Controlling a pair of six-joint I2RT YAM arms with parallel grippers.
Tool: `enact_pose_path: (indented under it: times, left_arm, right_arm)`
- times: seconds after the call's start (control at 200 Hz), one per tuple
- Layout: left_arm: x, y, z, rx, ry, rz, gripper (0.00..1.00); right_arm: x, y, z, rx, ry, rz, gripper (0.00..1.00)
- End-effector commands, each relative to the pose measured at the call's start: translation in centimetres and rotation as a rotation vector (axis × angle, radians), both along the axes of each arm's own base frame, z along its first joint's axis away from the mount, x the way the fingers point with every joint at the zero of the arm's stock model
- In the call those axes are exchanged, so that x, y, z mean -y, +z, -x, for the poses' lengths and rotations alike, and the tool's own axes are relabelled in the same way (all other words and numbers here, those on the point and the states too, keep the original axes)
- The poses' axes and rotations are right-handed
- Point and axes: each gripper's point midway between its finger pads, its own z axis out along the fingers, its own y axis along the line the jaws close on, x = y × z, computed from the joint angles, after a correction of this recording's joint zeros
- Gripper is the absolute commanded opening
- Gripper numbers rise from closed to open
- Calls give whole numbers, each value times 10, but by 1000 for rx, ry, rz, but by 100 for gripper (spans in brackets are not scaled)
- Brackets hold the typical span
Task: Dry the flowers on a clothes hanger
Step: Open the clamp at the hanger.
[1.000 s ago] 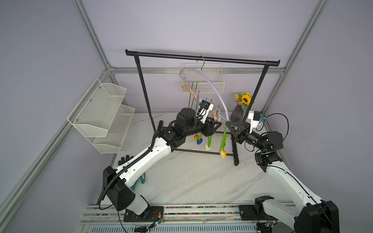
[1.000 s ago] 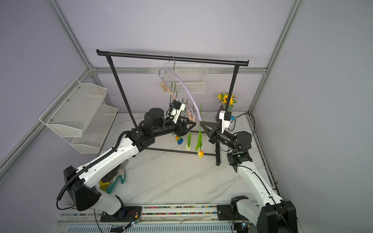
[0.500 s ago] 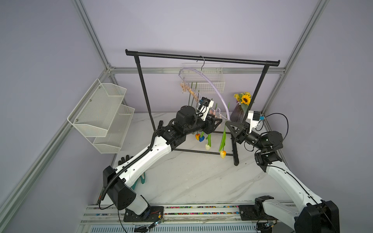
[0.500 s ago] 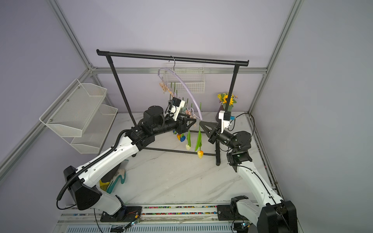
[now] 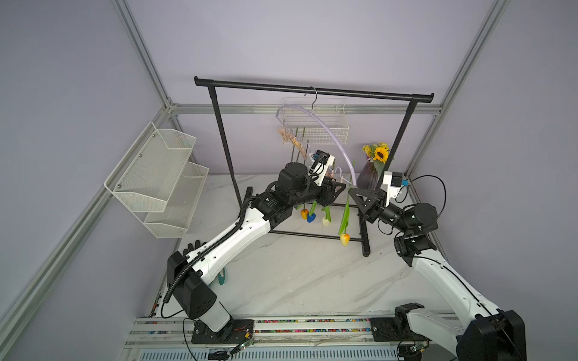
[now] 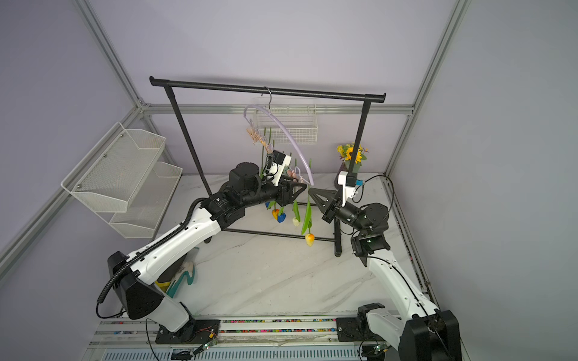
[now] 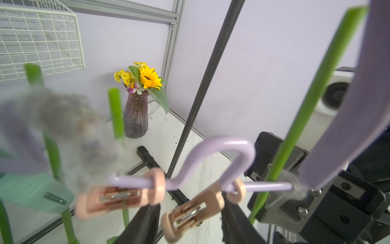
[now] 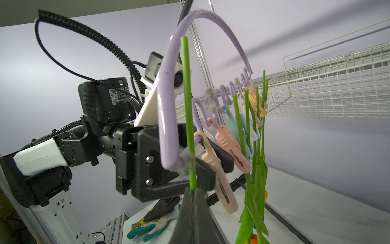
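Under the black rack (image 5: 312,90), right gripper (image 8: 191,194) pinches a tulip stem (image 8: 187,109) beside the hanger (image 8: 168,105).

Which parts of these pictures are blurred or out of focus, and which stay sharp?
Left wrist view: the mint clothespin and green stems close to the lens are smeared, while the sunflower bouquet behind is sharp. Right wrist view: the held stem is crisp. Both top views are evenly lit and sharp.

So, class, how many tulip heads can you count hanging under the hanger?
4: an orange head, a blue head beside it, a white head, and a lower yellow-orange head; more may hide behind the left arm.
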Motion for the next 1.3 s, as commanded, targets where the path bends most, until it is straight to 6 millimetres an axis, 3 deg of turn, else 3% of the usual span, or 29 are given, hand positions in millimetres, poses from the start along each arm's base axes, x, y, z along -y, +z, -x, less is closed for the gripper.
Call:
enact_pose_path:
  times: [0.0,0.24,0.465,0.865,1.295]
  left_arm:
    - [-1,24,4,35,-2,39,47]
    - [-3,27,3,37,11,36,42]
    - [-7,26,3,35,26,24,52]
    - [-15,15,-3,-10,129,1,55]
    - [-14,28,2,1,119,34,55]
  right_arm:
    - [-2,14,2,39,2,-11,0]
    - [-3,14,4,40,2,-9,0]
    - [-2,13,5,38,-4,-3,0]
    - [-2,13,5,38,-8,1,0]
    - [-2,12,7,43,-14,7,0]
